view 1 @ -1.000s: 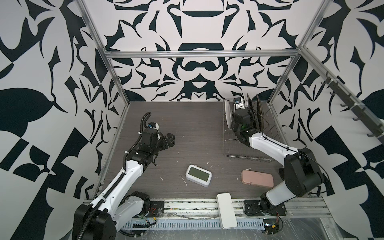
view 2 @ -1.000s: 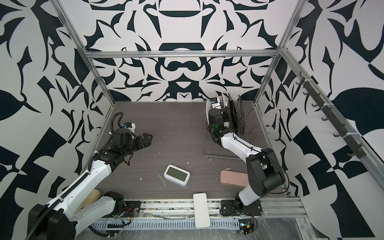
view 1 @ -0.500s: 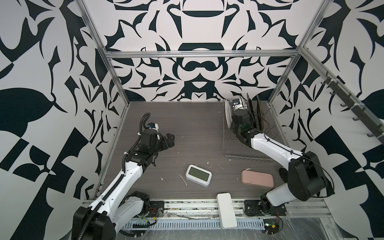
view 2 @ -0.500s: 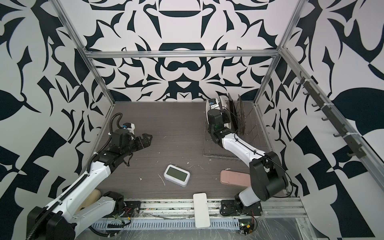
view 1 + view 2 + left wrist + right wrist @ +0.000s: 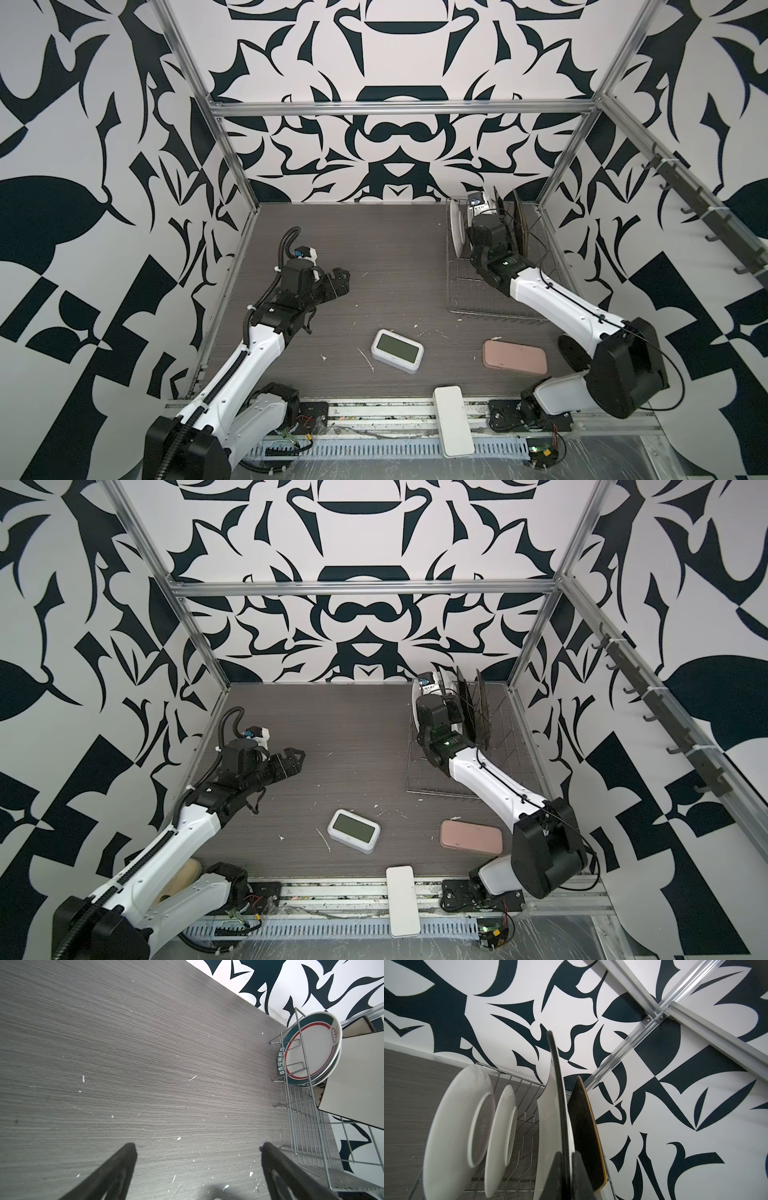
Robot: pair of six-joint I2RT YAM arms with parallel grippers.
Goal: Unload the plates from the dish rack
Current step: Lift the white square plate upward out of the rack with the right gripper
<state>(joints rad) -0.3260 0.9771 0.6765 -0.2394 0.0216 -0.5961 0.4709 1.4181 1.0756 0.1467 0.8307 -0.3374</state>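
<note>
The silver wire dish rack (image 5: 478, 299) (image 5: 432, 779) stands at the back right. Several plates stand on edge in it. My right gripper (image 5: 566, 1159) is shut on the thin dark edge of a square white plate (image 5: 550, 1126) (image 5: 357, 1080). Beside it stands a dark square plate with a tan edge (image 5: 583, 1126) (image 5: 519, 224). On its other side stand two round white plates (image 5: 456, 1126) (image 5: 457, 232), which show teal rims (image 5: 309, 1049) in the left wrist view. My left gripper (image 5: 340, 280) (image 5: 197, 1149) hovers open over bare table at the left, holding nothing.
A white digital clock (image 5: 397, 351) and a pink oblong case (image 5: 514, 358) lie on the table's front half. A white flat slab (image 5: 453, 419) rests on the front rail. The rack sits in the corner, close to the back and right walls and an aluminium post (image 5: 557, 178).
My right arm's elbow has swung slightly toward the front right while its gripper stays clamped at the plates. The left arm has not moved.
</note>
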